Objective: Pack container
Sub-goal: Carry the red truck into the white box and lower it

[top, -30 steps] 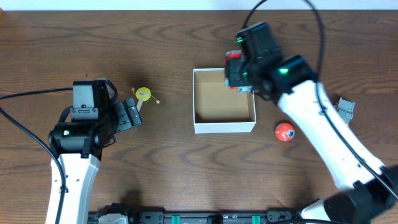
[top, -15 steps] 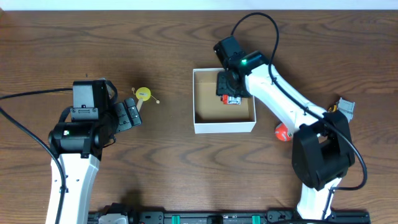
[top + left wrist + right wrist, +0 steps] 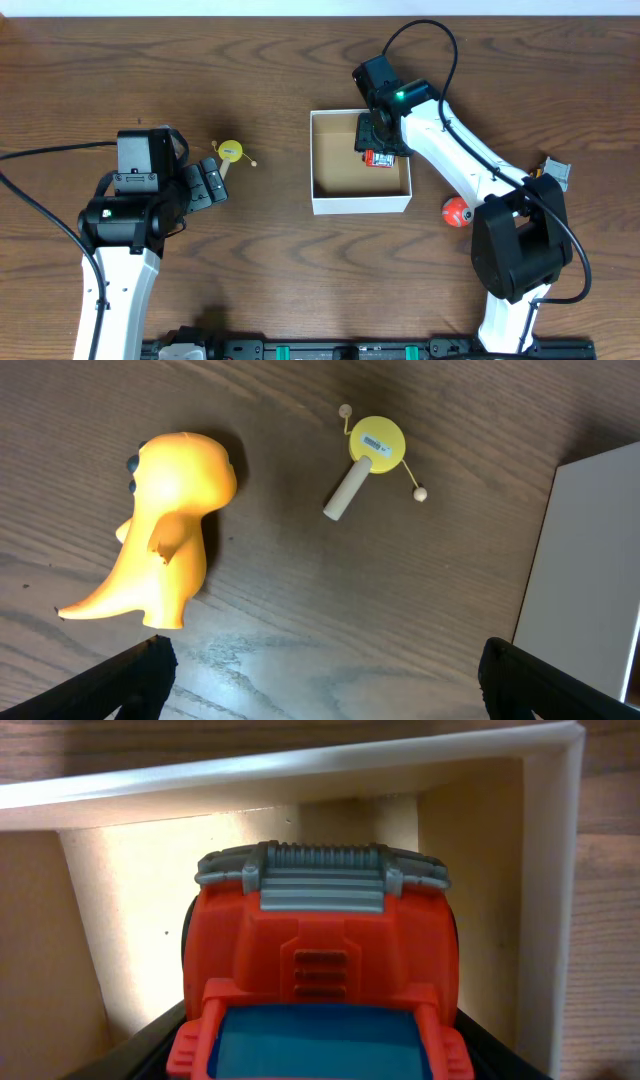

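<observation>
My right end effector point(image 3: 378, 145) grips a red plastic toy truck point(image 3: 320, 960) inside the small square white cardboard box point(image 3: 360, 205), toward the tabletop's far edge. My left end effector point(image 3: 212, 184) hangs open

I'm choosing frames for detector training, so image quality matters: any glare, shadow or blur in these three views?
Overhead: evenly lit and sharp. Left wrist: pale sheen on the table near the orange dinosaur; the dark fingertips look slightly soft. Right wrist: red truck sharp, a bright patch on the container floor to its left.
</observation>
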Robot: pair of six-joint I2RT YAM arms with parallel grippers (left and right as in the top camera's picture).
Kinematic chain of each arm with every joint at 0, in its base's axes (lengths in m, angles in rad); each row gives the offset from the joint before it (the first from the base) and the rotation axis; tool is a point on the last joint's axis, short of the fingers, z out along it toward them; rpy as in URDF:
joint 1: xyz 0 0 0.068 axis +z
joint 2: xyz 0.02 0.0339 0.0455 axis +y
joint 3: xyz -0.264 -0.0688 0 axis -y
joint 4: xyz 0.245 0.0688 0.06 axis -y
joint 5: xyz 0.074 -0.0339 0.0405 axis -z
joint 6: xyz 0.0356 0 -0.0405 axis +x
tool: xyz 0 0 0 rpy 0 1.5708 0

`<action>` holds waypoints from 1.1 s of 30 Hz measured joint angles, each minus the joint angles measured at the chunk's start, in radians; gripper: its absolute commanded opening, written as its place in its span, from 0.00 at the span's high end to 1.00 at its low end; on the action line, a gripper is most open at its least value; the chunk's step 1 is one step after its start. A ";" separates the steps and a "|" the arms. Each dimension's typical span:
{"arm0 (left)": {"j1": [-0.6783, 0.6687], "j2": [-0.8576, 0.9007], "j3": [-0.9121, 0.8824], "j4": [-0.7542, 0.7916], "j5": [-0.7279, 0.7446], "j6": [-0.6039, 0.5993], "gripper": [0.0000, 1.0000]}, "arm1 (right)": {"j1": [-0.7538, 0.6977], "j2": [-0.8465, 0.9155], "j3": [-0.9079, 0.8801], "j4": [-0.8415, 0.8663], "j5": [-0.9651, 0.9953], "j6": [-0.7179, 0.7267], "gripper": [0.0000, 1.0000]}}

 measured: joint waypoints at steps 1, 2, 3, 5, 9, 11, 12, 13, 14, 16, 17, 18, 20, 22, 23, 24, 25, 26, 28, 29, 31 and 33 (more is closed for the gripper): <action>0.000 0.000 0.000 0.000 0.000 0.000 0.02 | 0.001 0.000 0.000 0.000 0.000 0.000 0.48; 0.000 0.000 0.000 0.000 0.000 0.000 0.02 | 0.001 0.000 0.000 0.000 0.000 0.000 0.48; 0.000 0.000 0.000 0.000 0.000 0.000 0.02 | 0.001 0.001 0.000 0.000 0.000 0.000 0.48; 0.000 0.000 0.000 0.000 0.000 0.000 0.02 | 0.002 0.006 0.000 0.002 0.003 0.000 0.48; 0.000 0.000 0.000 0.000 0.000 0.000 0.02 | 0.002 0.042 0.000 0.006 0.006 -0.001 0.46; 0.000 0.000 0.000 0.000 0.000 0.000 0.02 | 0.002 0.066 0.000 0.008 0.007 -0.002 0.40; 0.000 0.000 0.000 -0.001 0.000 0.000 0.02 | 0.002 0.079 0.000 0.009 0.007 -0.005 0.35; 0.000 0.000 0.000 -0.002 0.000 0.000 0.02 | 0.002 0.085 0.000 0.010 0.007 -0.005 0.32; 0.000 0.000 0.000 -0.004 0.000 0.000 0.02 | 0.002 0.089 0.000 0.011 0.007 -0.008 0.30; 0.000 0.000 0.000 -0.009 0.000 0.000 0.02 | 0.002 0.090 0.000 0.014 0.007 -0.015 0.23; 0.000 0.000 0.000 -0.011 0.000 0.000 0.02 | 0.002 0.090 0.000 0.018 0.007 -0.019 0.19; 0.000 0.000 0.000 -0.014 0.000 0.000 0.02 | 0.002 0.090 0.000 0.020 0.007 -0.027 0.14; 0.000 0.000 0.000 -0.014 0.000 0.000 0.02 | 0.003 0.090 0.000 0.020 0.007 -0.026 0.08; 0.000 0.000 0.000 -0.014 0.000 0.000 0.02 | 0.004 0.090 0.000 0.020 0.008 -0.034 0.08; 0.000 0.000 0.000 -0.014 0.000 0.000 0.02 | 0.004 0.090 0.000 0.020 0.008 -0.034 0.10; 0.000 0.000 0.000 -0.014 0.000 0.000 0.02 | 0.004 0.090 0.000 0.020 0.008 -0.035 0.11; 0.000 0.000 0.000 -0.014 0.000 0.000 0.02 | 0.004 0.090 0.000 0.019 0.009 -0.035 0.13; 0.000 0.000 0.000 -0.014 0.000 0.000 0.02 | 0.004 0.090 0.000 0.019 0.011 -0.037 0.14; 0.000 0.000 0.000 -0.014 0.000 0.000 0.02 | 0.005 0.090 0.000 0.019 0.014 -0.037 0.14; 0.000 0.000 0.000 -0.013 0.000 0.000 0.02 | 0.005 0.090 0.000 0.018 0.018 -0.037 0.14; 0.000 0.000 0.000 -0.013 0.000 0.000 0.02 | 0.009 0.085 0.000 0.016 0.029 -0.037 0.14; 0.000 0.000 0.000 -0.014 0.000 0.000 0.02 | 0.010 0.075 0.000 0.016 0.035 -0.037 0.14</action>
